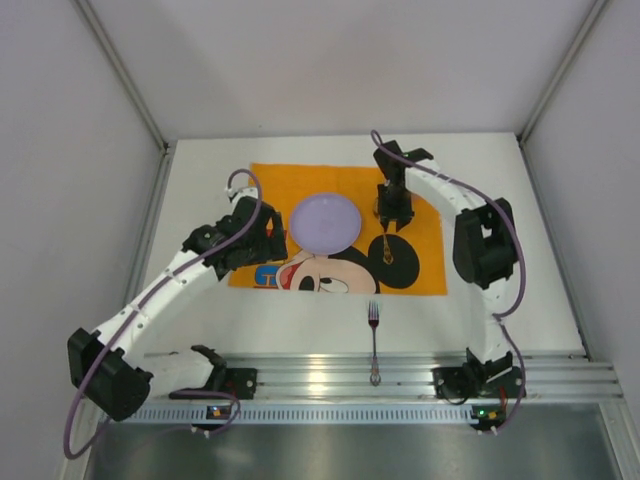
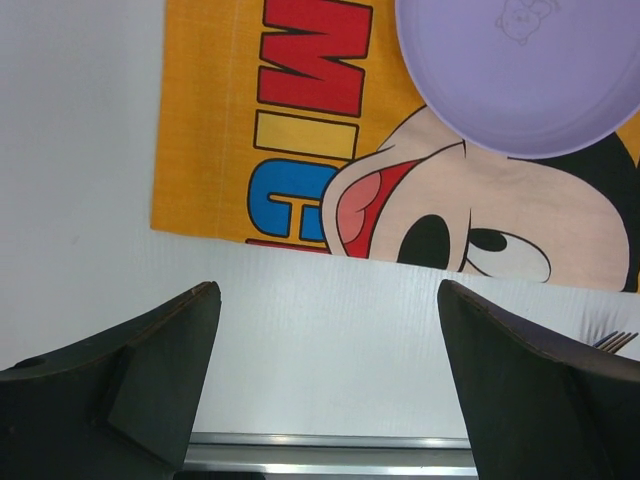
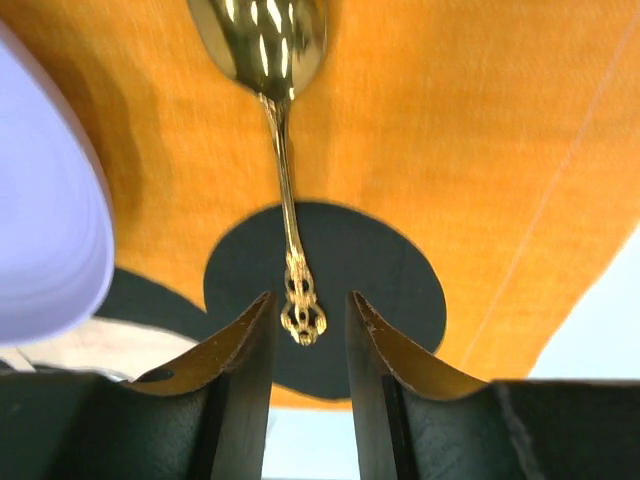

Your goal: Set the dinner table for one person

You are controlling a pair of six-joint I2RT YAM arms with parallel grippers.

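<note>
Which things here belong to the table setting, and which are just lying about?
Job: plate, spoon, fork, placemat, dinner table.
Not part of it: metal rail along the near edge, a fixture; I see no stray loose items.

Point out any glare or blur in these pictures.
Right wrist view: the shiny gold metal spoon glints with bright streaks, and the edge of the round lilac plate looks blurred. Left wrist view: crisp, evenly lit. Top view: glare on the silver metal rail.
</note>
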